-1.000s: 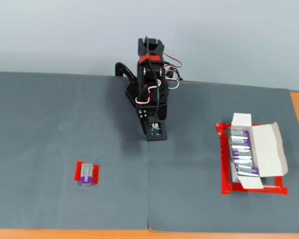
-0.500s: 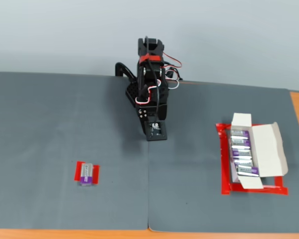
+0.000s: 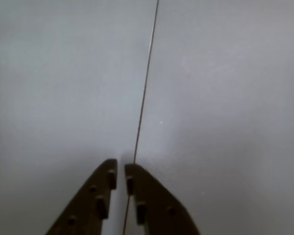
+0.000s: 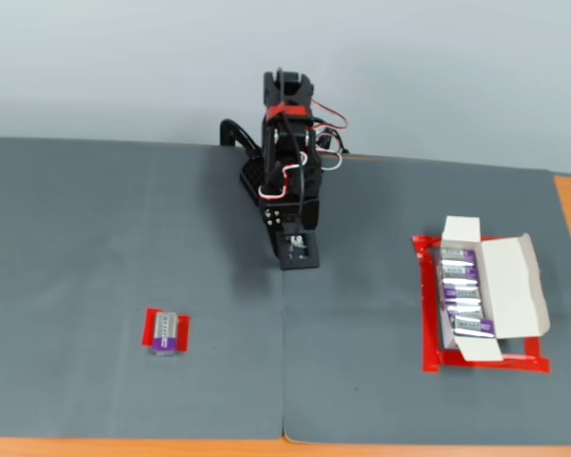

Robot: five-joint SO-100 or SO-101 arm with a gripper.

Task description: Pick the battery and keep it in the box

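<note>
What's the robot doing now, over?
End effector shut, empty, parked mid-mat. Battery on red patch, untouched. Box open at right. Path clear.

I can't read any text, brand or number in either view. The battery [image 4: 167, 332] has a dark label, but it's too small for me to make out. Same for the batteries in the box [image 4: 514, 286]: purple bands and labels, no legible print. Wrist view shows me only my gripper fingers and grey mat [image 3: 225, 98] with a thin dark seam.
</note>
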